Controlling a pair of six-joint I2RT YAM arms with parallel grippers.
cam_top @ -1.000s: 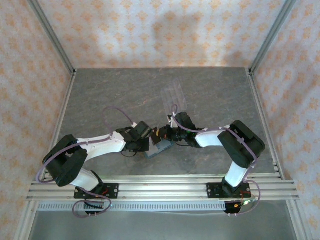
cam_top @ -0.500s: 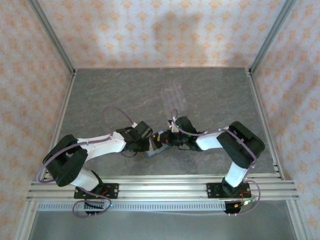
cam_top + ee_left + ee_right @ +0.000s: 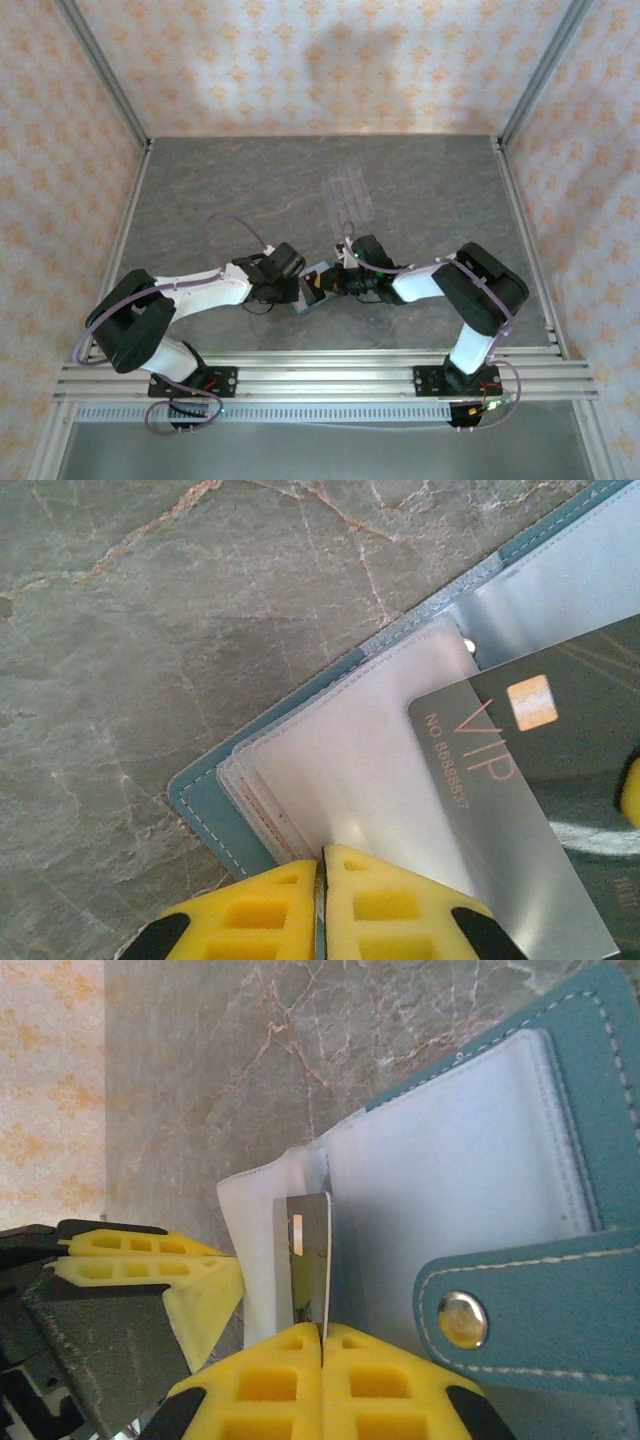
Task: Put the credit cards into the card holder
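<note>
The teal card holder [image 3: 208, 802] lies open on the stone table, its clear plastic sleeves [image 3: 350, 770] fanned out. My left gripper [image 3: 322, 858] is shut on the edge of one sleeve and holds it up. My right gripper [image 3: 322, 1335] is shut on a dark grey credit card [image 3: 308, 1260] marked VIP [image 3: 540, 810], whose leading corner lies over the sleeves by the pocket mouth. In the top view both grippers [image 3: 298, 290] [image 3: 322, 287] meet over the card holder [image 3: 305, 302]. The holder's strap with its metal stud [image 3: 462, 1318] hangs just right of my right fingers.
A clear ridged plastic tray [image 3: 348, 190] lies on the table beyond the grippers. Aluminium rails [image 3: 320, 375] run along the near edge and posts stand at the corners. Bare stone surface [image 3: 200, 200] stretches to the left and back.
My right gripper has moved down and slightly toward the near edge with the card, staying by the card holder and the left gripper. The left gripper has stayed put, holding the sleeve.
</note>
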